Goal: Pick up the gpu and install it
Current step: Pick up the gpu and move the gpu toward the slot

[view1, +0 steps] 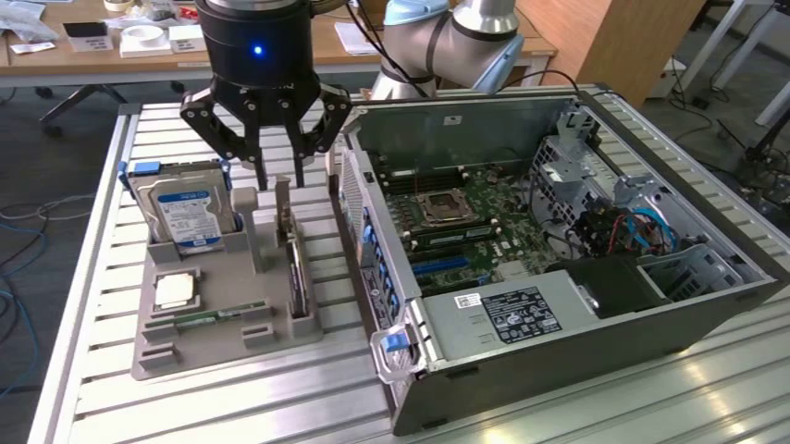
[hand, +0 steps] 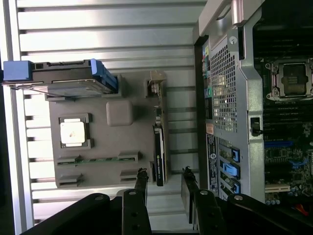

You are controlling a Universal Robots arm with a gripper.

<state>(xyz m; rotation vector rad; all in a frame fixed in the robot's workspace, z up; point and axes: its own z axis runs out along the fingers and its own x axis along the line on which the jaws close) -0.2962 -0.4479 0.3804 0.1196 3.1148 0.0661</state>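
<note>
A silver ribbed metal surface (view1: 235, 407) spans the foreground, with bright glare streaking its slats towards the exterior view's right. Behind it stands a light brown wooden desk (view1: 55, 57) strewn with white papers and a roll of white tape (view1: 143, 35). A tall wooden cabinet panel (view1: 617, 42) rises at the exterior view's right. The floor is dark grey carpet (view1: 50, 157). Blue and white cables (view1: 18, 220) trail over it at the exterior view's left, and a black star-shaped chair base (view1: 87, 97) sits under the desk.
</note>
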